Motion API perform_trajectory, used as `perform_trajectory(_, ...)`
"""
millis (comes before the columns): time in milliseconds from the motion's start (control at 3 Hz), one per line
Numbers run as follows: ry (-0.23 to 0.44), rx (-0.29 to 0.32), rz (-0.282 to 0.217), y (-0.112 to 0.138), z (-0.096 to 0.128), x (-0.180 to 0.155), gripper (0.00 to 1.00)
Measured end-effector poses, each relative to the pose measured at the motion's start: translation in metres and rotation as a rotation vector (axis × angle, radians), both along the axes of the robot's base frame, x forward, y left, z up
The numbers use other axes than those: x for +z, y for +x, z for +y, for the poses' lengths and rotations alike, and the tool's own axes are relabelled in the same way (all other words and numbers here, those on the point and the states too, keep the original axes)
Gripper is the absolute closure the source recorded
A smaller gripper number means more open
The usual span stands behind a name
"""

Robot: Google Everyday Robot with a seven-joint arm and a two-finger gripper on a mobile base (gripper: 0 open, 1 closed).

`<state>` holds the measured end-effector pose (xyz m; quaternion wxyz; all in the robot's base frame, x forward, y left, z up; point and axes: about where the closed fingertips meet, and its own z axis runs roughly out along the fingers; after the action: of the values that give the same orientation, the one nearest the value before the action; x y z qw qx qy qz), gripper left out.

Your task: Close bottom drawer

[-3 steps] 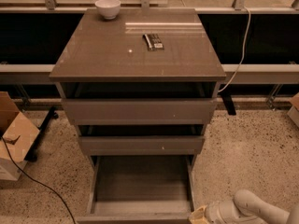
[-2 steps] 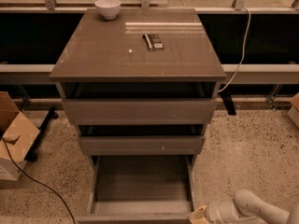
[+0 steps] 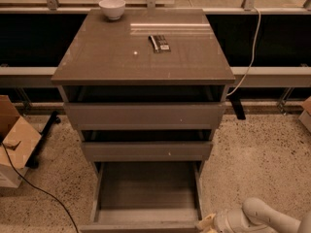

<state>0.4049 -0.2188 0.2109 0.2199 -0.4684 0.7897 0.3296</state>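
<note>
Below the middle drawer [image 3: 146, 150], the bottom drawer [image 3: 148, 191] stands pulled far out and looks empty, so expect a light, stiff box that slides easily. Its front is flat, without handle: push it near the middle. The gripper [image 3: 206, 223] sits just beside its right front corner, wide open.

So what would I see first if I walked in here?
Probably the bottom drawer of the grey-brown cabinet, pulled far out toward the camera with nothing visible inside. Next, the robot's claw low at the bottom right, beside the drawer's front right corner. A white bowl sits at the back left of the cabinet top.
</note>
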Motion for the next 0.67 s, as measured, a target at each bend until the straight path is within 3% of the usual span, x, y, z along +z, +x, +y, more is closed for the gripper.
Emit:
perform_trajectory(333,0.000,0.000,0.000,0.0000,0.0001,0.0005,0.00)
perform_trajectory(667,0.001,0.001,0.001,-0.0005,0.0009,0.0001,0.03)
